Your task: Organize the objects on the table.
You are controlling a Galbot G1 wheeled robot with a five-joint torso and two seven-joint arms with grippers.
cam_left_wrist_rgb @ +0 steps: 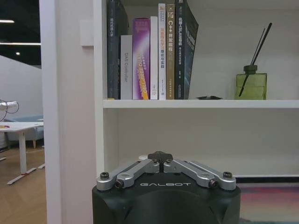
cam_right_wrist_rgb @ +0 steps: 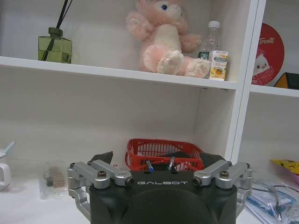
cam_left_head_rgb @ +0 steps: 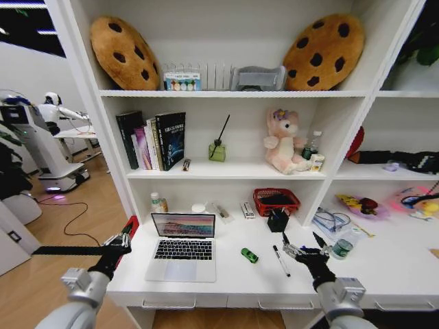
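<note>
— Well, where do our grippers stand?

— Our left gripper (cam_left_head_rgb: 118,245), black with silver linkages, hangs at the left end of the long white desk (cam_left_head_rgb: 384,271), fingertips pressed together on nothing. Our right gripper (cam_left_head_rgb: 300,248) hovers over the right half of the desktop with its black fingers spread and nothing between them.

— And what lies nearest the right one?

— Just to its left we see a thin black-and-white marker pen (cam_left_head_rgb: 280,260), lying flat, its long axis running from the shelf side toward the front edge, slightly slanted. To its right stands a small green can (cam_left_head_rgb: 341,249), upright and cylindrical, near a clear plastic wrapper.

— Farther out?

— A tiny green toy car rests between the pen and the silver laptop (cam_left_head_rgb: 182,255); its long axis lies diagonal. The laptop is open, smooth metal body, dark keys, lit screen facing us, hinge parallel to the desk's front edge.

— Behind all that?

— A red mesh basket (cam_right_wrist_rgb: 161,150) sits at the back, with a black block in front of it. Above, on the shelf, we see a fuzzy pink plush bear (cam_right_wrist_rgb: 164,39), a square green glass reed diffuser (cam_left_wrist_rgb: 251,85) and a row of upright books (cam_left_wrist_rgb: 152,53).
</note>
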